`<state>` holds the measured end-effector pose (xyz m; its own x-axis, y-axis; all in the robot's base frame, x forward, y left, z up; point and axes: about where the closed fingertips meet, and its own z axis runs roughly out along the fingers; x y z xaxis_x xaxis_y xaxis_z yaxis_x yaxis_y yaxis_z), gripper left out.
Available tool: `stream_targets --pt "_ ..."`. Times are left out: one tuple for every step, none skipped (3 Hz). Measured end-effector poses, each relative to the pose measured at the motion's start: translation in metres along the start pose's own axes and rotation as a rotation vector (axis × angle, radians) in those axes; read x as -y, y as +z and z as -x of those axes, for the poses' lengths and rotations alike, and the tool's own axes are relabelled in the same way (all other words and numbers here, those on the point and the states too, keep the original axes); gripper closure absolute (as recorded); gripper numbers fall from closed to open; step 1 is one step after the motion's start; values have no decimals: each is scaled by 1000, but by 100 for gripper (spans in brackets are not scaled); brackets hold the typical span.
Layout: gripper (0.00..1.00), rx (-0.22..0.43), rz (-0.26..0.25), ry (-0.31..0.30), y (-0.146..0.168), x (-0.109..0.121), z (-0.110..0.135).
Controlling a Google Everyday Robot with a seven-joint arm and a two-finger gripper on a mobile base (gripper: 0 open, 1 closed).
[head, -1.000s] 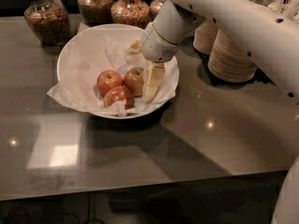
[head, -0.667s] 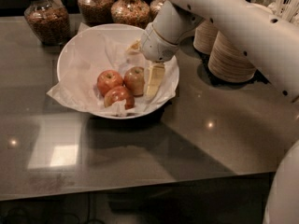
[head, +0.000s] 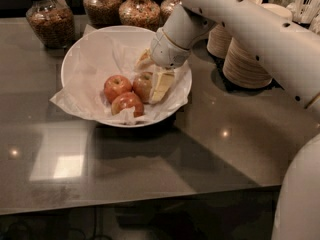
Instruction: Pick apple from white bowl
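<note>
The apple (head: 142,86), pale red-orange with tan patches, sits right of centre in the paper-lined white bowl (head: 116,28), touching two redder apples (head: 116,86). The gripper (head: 148,82) reaches down over it, fingers (head: 161,85) spread apart on either side. Stacked tan bowls (head: 247,64) crowd the right; the dark table (head: 225,134) lies open in front.

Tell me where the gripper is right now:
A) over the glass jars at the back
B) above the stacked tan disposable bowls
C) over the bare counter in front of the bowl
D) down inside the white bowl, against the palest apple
D: the gripper is down inside the white bowl, right at the palest apple on its right side, away from the stacked bowls and the jars.
</note>
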<state>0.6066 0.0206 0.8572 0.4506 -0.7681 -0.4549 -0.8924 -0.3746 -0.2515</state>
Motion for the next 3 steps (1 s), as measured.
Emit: stream_targets --pt "62 15 16 10 6 -2 -5" --pt "85 31 29 28 11 -4 -11" --pt "100 31 29 28 9 -3 -10"
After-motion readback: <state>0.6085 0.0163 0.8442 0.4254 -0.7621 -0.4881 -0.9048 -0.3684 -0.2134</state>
